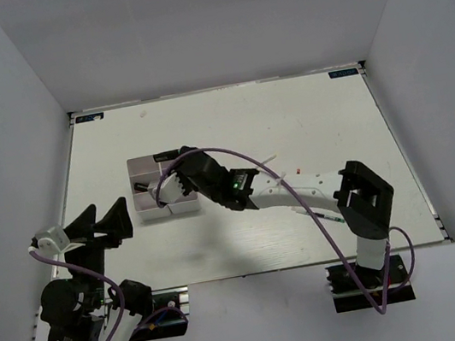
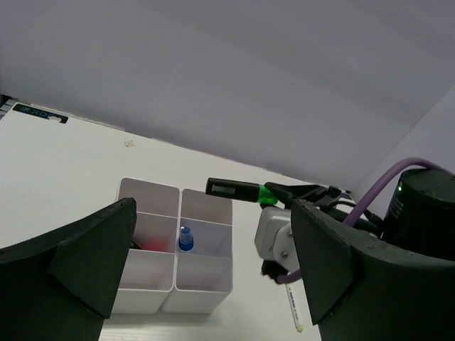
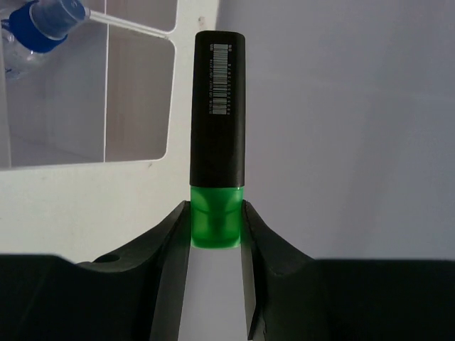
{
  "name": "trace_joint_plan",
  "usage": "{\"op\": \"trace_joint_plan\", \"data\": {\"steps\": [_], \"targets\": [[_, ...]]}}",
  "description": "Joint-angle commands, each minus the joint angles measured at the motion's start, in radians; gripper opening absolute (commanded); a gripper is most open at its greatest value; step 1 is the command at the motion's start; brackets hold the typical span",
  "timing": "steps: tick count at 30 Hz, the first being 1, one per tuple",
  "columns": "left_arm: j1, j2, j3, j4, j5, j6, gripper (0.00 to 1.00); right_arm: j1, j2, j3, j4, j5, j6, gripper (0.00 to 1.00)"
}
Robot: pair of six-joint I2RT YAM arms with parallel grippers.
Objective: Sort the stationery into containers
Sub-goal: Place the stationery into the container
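My right gripper (image 3: 217, 213) is shut on the green cap of a black highlighter (image 3: 219, 114), which it holds level in the air. The barrel points out over the edge of the white divided tray (image 3: 170, 92). From the left wrist view the highlighter (image 2: 234, 190) hovers above the tray's far right compartment (image 2: 206, 209). A clear blue-capped tube (image 2: 185, 239) stands in the middle right compartment, and something pink (image 2: 146, 244) lies in the one beside it. My left gripper (image 1: 102, 225) is open and holds nothing, left of the tray (image 1: 149, 209).
A thin white pen (image 2: 293, 309) lies on the table just right of the tray. Further right lie another white pen (image 1: 265, 162) and one with a green tip (image 1: 332, 219), close to the right arm. Grey walls enclose the table on three sides.
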Motion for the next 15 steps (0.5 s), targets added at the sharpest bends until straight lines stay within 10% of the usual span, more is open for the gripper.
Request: {"op": "trace_joint_plan", "data": {"steps": [1, 15], "targets": [[0.007, -0.079, -0.003, 0.004, -0.018, -0.005, 0.99, 0.043, 0.031, -0.037, 0.215, 0.115, -0.196, 0.0], [0.007, -0.079, 0.006, -0.005, -0.027, -0.005, 0.99, 0.131, 0.155, -0.08, 0.456, 0.169, -0.479, 0.0]]}}
